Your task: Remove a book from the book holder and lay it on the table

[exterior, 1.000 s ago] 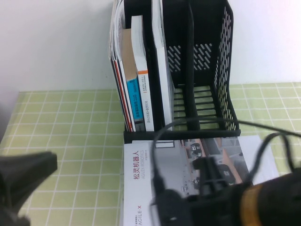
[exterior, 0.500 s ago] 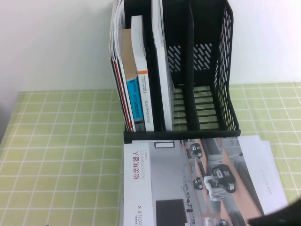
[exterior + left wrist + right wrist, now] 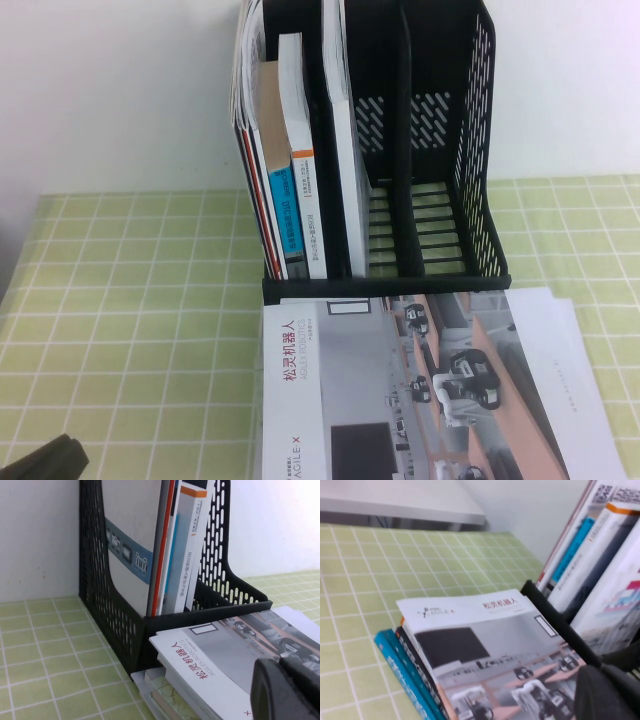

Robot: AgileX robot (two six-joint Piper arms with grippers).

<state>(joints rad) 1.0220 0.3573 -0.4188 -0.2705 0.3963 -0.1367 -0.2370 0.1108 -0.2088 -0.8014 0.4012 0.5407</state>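
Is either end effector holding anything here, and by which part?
Nothing visibly held. The book lies flat on a stack; left end effector and right end effector show only at frame edges.

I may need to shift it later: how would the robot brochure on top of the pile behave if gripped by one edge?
The book looks thin and glossy, so it would probably droop and may slide off the stack beneath. It seems light. The left gripper and right gripper each show only at their own wrist view's edge, near it.
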